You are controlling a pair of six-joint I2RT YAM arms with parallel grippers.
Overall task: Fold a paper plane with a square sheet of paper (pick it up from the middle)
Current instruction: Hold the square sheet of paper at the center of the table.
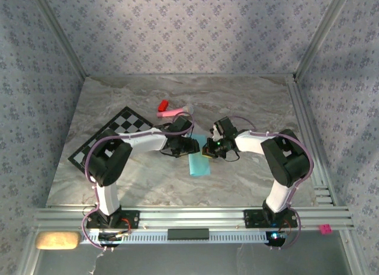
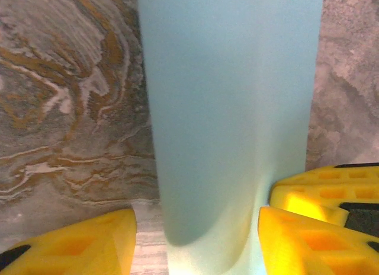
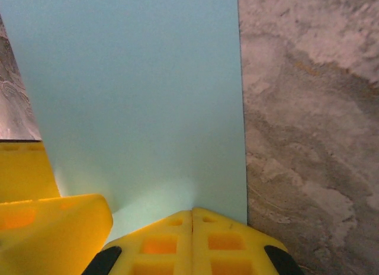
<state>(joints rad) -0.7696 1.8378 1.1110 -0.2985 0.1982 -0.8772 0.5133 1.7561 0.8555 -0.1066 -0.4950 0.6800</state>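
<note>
Square sheet of paper [image 1: 198,164] lies as a narrow light-blue strip on the marble table [image 1: 249,103], about midway across it. From above, we see the left gripper [image 1: 188,146] and the right gripper [image 1: 208,149] meeting over the middle of the strip's length. A checkered mat [image 1: 112,136] sits left of the paper, well apart, and a pink stick toy [image 1: 172,112] lies beyond it. Bare table stretches on the near side of the paper and to its right.

In the left wrist view, the square sheet of paper [image 2: 231,109] runs straight away from the camera, both long edges clean against the table [image 2: 71,109]. The left gripper [image 2: 195,251] stands open astride it. One of its fingers [image 2: 77,245] is clear of the left edge, and the other is against the right edge. The tip of the right gripper [image 2: 320,189] touches that same edge.

In the right wrist view, the paper [image 3: 136,91] has a straight right edge, with open table [image 3: 308,109] beyond it. The right gripper [image 3: 192,218] is closed, fingers pressed together, tips at the paper's near edge. We cannot tell whether paper is caught between them. A finger of the left gripper [image 3: 47,227] sits at the paper's left edge.
</note>
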